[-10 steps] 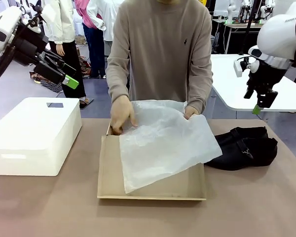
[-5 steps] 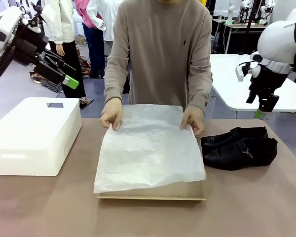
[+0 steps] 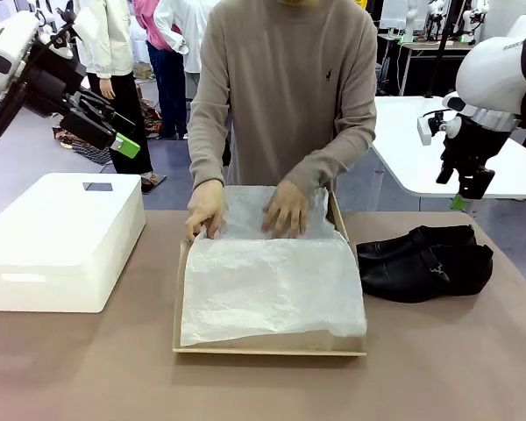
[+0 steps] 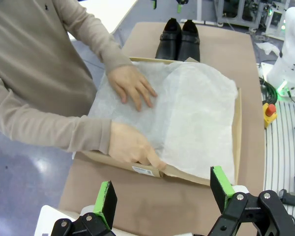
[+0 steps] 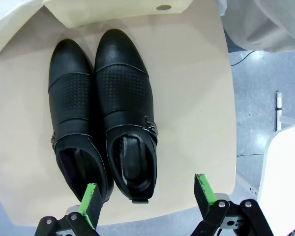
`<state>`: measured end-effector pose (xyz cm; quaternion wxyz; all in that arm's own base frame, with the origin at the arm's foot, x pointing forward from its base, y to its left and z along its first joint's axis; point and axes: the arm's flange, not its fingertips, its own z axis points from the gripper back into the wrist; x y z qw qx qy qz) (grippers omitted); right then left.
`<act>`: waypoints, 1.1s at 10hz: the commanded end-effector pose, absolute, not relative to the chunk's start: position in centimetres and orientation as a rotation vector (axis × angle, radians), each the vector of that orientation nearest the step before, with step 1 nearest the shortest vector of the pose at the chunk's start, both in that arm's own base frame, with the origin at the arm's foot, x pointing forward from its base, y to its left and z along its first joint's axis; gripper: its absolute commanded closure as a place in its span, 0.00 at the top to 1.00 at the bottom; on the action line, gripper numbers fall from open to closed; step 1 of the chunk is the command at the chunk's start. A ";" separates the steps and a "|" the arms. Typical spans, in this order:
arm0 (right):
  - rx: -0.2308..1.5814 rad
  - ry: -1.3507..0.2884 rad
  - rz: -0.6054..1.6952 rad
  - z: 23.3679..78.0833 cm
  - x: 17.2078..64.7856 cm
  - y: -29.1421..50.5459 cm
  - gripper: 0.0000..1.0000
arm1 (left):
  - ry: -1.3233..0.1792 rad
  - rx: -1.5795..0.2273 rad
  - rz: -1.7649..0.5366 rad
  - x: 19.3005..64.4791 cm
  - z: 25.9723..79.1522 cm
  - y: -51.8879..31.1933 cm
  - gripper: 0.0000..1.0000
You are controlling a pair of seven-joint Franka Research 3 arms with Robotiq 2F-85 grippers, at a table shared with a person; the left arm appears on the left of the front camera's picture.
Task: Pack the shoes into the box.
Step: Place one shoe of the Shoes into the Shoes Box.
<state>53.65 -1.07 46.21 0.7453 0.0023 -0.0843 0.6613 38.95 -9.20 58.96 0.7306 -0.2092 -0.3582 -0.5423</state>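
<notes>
Pressing tissue paper (image 3: 272, 289) into the box (image 3: 182, 307) at frame centre, the person's hands (image 3: 287, 209) lie flat. The shoes (image 3: 425, 263) sit right of it on the tabletop (image 3: 88, 368). The left fingers (image 4: 107, 199) and right fingers (image 5: 202, 189) stand open, empty.

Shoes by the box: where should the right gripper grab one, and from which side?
Come straight down on the shoe whose buckle faces bare table; pinch that side's collar wall, one finger inside the open mouth, one outside. The shoes lie touching side by side, so no finger fits between them. The right gripper hangs open above their heels.
</notes>
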 end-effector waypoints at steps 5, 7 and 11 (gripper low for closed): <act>-0.034 -0.173 1.436 41.6 55.6 -2.3 1.00 | -0.807 -0.480 -1.208 39.2 59.0 -9.1 1.00; -0.037 -0.181 1.443 40.5 56.2 -2.8 1.00 | -0.807 -0.480 -1.208 39.2 59.0 -9.1 1.00; -0.023 -0.165 1.415 38.8 57.5 -3.5 1.00 | -0.807 -0.480 -1.208 39.2 59.0 -9.1 1.00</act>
